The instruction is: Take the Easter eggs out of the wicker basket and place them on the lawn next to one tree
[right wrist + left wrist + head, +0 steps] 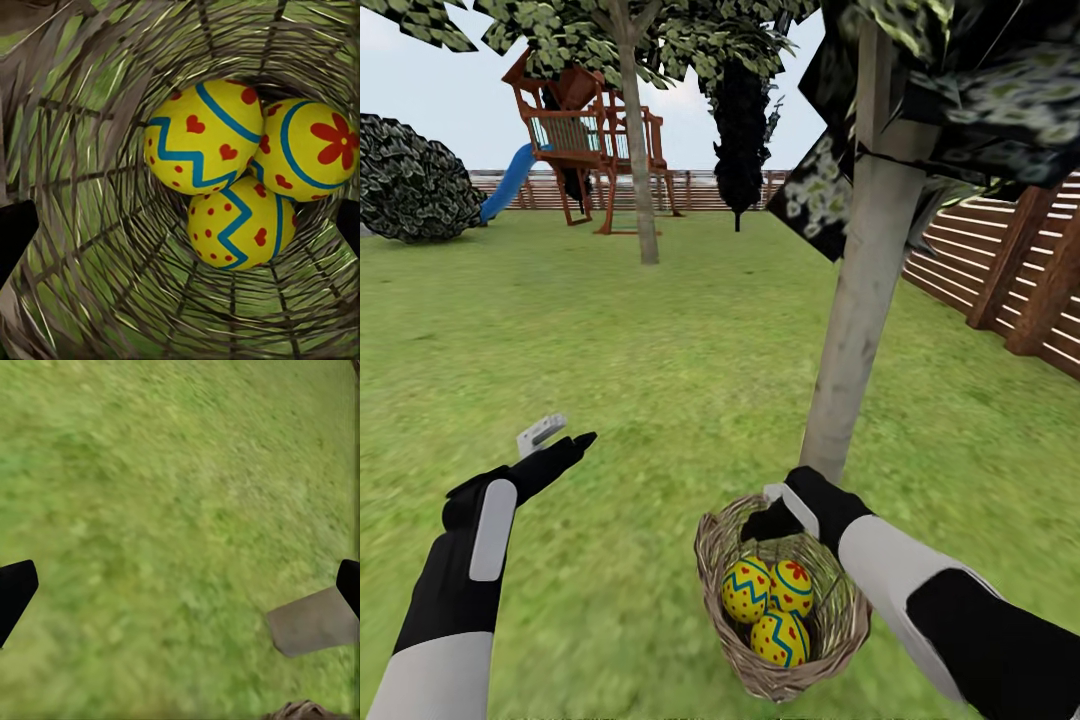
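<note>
Right gripper [785, 505] hangs over the far rim of the wicker basket [715, 560], fingers spread and gripping nothing, aimed down at the three Easter eggs [772, 600] packed touching each other in the bottom; basket sits on the lawn [610, 350] just near of the tree [855, 300] trunk. Left gripper [555, 440] hovers over bare grass to the left, fingers apart, empty. Risk: eggs are round and wedged together, so a pinch could squirt one aside, or a finger could snag the weave and tip the basket.
</note>
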Available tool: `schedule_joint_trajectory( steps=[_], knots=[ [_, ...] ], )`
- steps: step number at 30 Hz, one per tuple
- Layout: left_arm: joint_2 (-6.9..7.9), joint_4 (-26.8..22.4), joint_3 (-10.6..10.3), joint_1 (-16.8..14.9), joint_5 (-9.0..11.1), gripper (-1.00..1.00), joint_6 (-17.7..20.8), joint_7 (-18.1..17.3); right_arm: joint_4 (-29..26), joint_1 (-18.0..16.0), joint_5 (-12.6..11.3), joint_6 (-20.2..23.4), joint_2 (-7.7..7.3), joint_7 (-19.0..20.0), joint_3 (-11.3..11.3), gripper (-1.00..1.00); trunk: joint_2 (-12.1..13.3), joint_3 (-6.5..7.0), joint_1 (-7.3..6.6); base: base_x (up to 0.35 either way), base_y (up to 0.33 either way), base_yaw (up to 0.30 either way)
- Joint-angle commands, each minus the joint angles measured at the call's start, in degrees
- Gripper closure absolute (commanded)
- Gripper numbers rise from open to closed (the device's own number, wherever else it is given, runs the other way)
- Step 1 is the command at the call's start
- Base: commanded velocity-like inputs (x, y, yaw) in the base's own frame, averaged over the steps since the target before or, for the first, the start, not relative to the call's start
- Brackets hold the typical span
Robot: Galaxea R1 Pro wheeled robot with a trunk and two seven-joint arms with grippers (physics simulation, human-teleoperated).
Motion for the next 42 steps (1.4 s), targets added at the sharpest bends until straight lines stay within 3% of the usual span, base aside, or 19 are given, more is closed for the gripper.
schedule_joint_trajectory(
  steps=[1,7,9,12,15,22,30,35,42],
  knots=[
    [0.0,-0.1,0.1,0.0,1.1,-1.0,0.3,0.5,1.0,-0.5,0.2,-0.4,0.2,0.4,0.3,-1.0,-0.4,-0.24,0.21,0.0,0.0,0.0],
    [0.15,0.0,0.1,0.0,2.1,-1.0,0.3,0.5,2.6,-1.4,0.0,-1.3,0.76,0.8,0.3,-1.0,-2.8,-1.32,1.53,0.0,0.0,0.0],
    [0.17,0.0,0.1,0.0,2.2,-1.0,0.3,0.5,2.5,-1.4,-1.2,-1.4,0.66,0.9,0.2,-1.0,-3.6,-1.68,1.97,0.0,0.0,0.0],
    [0.23,0.0,0.2,0.0,2.2,-1.0,0.3,0.5,2.0,-1.4,-5.0,-1.9,0.55,0.9,0.3,-1.0,-4.9,-2.21,2.63,0.0,0.0,0.0],
    [0.25,0.1,0.2,0.0,2.2,-1.0,0.3,0.5,1.4,-1.3,-6.7,-3.6,0.51,0.9,0.3,-1.0,-6.1,-2.75,3.29,0.0,0.0,0.0],
    [0.25,0.1,0.2,0.0,2.2,-1.0,0.3,0.5,1.2,-1.3,-7.6,-4.8,0.51,0.7,0.0,-1.0,-8.9,-4.01,4.83,0.0,0.0,0.0],
    [0.4,0.1,0.2,0.0,2.1,-1.0,0.3,0.5,1.9,-1.3,-7.6,-4.8,0.51,-0.4,-4.4,-1.0,-9.4,-5.74,5.23,0.0,0.0,0.0],
    [0.5,0.1,0.4,0.0,2.2,-1.0,0.3,0.5,2.0,-1.3,-7.7,-7.1,0.71,-6.1,-4.7,-1.0,-9.4,-6.85,5.36,0.0,0.0,0.0],
    [0.49,0.1,1.0,0.0,2.2,-1.0,0.3,0.5,2.2,-1.3,-7.7,-8.8,0.77,-8.1,-9.7,-1.0,-9.5,-8.4,5.54,0.0,0.0,0.0]
  ],
)
